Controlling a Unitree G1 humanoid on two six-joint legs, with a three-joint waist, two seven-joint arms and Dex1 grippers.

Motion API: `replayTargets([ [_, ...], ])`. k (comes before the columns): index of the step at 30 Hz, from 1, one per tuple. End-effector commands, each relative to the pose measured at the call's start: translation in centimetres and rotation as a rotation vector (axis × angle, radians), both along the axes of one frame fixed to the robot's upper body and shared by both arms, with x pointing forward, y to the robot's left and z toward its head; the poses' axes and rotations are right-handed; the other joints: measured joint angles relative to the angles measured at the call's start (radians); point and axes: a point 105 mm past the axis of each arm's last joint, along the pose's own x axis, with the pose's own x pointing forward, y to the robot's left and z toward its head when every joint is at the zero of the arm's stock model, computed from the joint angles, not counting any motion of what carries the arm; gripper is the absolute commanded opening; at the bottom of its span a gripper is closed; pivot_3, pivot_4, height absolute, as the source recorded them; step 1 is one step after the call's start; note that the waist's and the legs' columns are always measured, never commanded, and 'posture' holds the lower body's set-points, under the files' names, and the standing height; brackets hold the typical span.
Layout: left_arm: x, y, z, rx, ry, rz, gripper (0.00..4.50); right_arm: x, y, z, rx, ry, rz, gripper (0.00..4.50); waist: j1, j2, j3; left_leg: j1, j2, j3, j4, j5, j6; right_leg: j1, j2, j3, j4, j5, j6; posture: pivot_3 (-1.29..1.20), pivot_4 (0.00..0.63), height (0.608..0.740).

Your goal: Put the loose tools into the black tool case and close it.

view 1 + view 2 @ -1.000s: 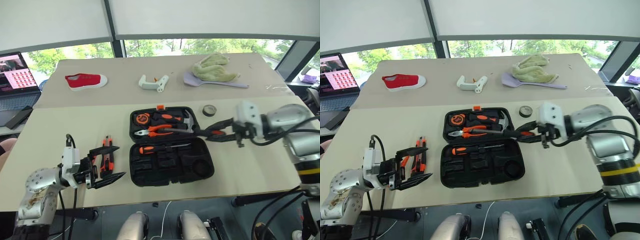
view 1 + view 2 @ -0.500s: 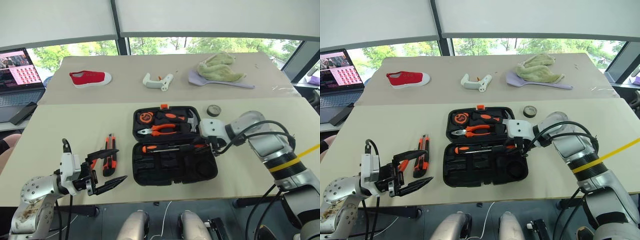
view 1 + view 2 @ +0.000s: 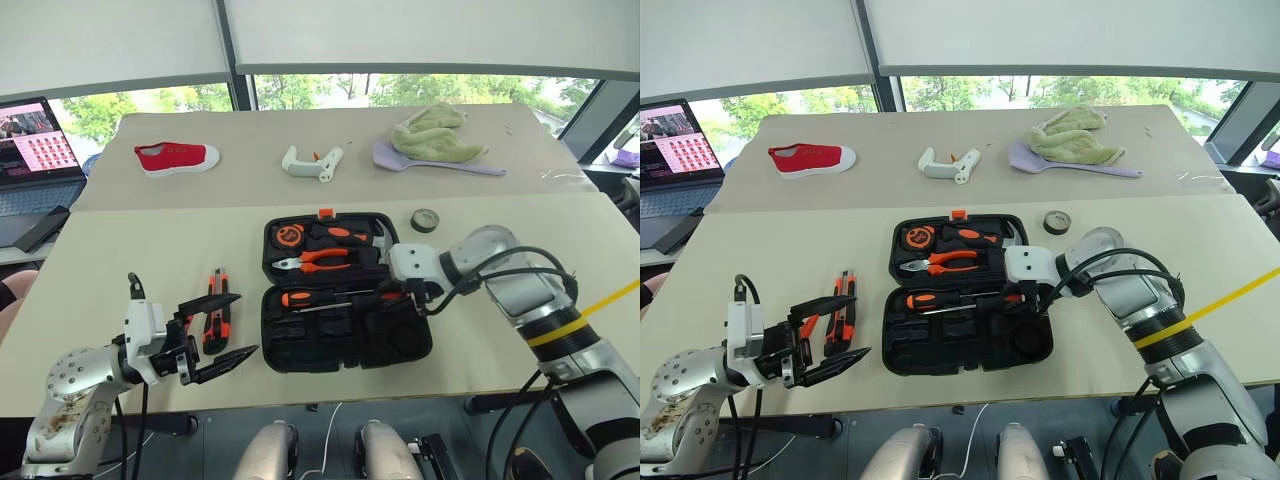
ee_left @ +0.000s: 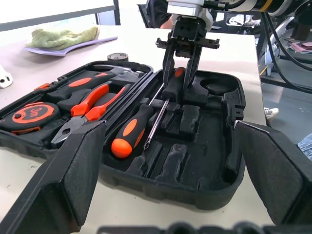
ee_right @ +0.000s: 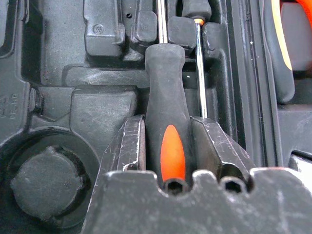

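Table [image 3: 120, 250]: screwdriver [image 5: 168, 146] clamped in right hand [image 4: 181, 73].

black tool case [image 3: 400, 345], red shoe [image 3: 175, 157], black-and-orange screwdriver [image 5: 168, 126]

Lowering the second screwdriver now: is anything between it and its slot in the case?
Nothing visible. The right gripper holds the screwdriver over the black tool case, beside the seated screwdriver.

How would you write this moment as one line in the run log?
right claw: shut on screwdriver, over case slots | left claw: open, holds nothing | utility knife: on table | tape roll: beside case | case: open
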Motion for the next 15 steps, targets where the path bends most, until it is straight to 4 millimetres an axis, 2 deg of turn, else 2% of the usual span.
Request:
replayTargets([
  [1,-0.1,-0.5,0.8,0.003,-0.034,-0.017,4.50,0.0,0.0,0.2,-0.006,-0.006,0.029,1.04,0.000,0.000,0.000,0.000,0.000,0.000,0.000,0.000,0.000,0.000,0.000,0.000,0.000,0.000,0.000,0.00,0.150,0.740],
  [3,0.0,-0.5,0.9,0.003,-0.035,-0.014,4.50,0.1,0.6,1.4,0.074,-0.057,0.074,2.04,0.000,0.000,0.000,0.000,0.000,0.000,0.000,0.000,0.000,0.000,0.000,0.000,0.000,0.000,0.000,0.00,0.150,0.740],
  [5,0.0,-0.5,1.0,0.003,-0.035,-0.011,4.50,-0.4,0.5,2.9,0.128,-0.075,0.130,2.50,-0.001,0.000,0.000,0.000,0.000,0.000,0.000,0.000,0.000,0.000,0.000,0.000,0.000,0.000,0.000,0.00,0.150,0.740],
  [10,-0.1,-0.3,0.9,0.006,-0.030,-0.002,4.50,-1.7,-0.7,5.3,0.289,-0.032,0.191,2.50,0.000,0.000,0.000,0.000,0.000,0.000,0.000,0.000,0.000,0.000,0.000,0.000,0.000,0.000,0.000,0.00,0.150,0.740],
  [13,0.2,-0.2,0.8,0.007,-0.033,0.007,4.50,-1.7,-0.3,5.4,0.377,-0.005,0.166,1.79,0.001,0.000,0.000,0.000,0.000,0.000,0.000,0.000,0.000,0.001,0.000,0.000,0.000,0.000,0.000,0.00,0.150,0.740],
  [15,0.3,-0.1,0.8,0.006,-0.036,0.012,4.50,-1.6,0.4,5.0,0.419,0.003,0.151,1.10,0.001,0.000,0.000,0.001,0.000,0.000,0.000,0.000,0.000,0.001,0.000,0.000,0.000,0.000,0.000,0.00,0.150,0.740],
])
